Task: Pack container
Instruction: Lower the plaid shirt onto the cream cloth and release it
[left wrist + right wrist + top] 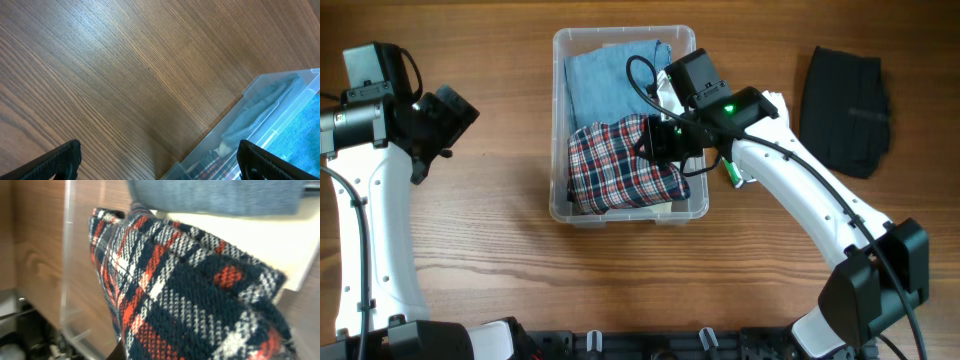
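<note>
Wooden table [470, 230]: the container [556, 120] holds denim [605, 80] and plaid cloth [615, 170]; a black garment [845, 100] probably remains to pack. The right gripper [662, 140] hides its grip; the left gripper [157, 157] gapes.

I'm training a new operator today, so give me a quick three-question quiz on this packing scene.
1. True or false: the black garment lies inside the container.
2. Which cloth is the right gripper over? A: the blue denim cloth. B: the plaid cloth. C: the black garment.
3. Fill in: seen from the robot's bases, the blue denim cloth sits at the container's ___ end.

Key: 1 false, it lies on the table to the robot's right of the container. 2 B. 3 far.
</note>
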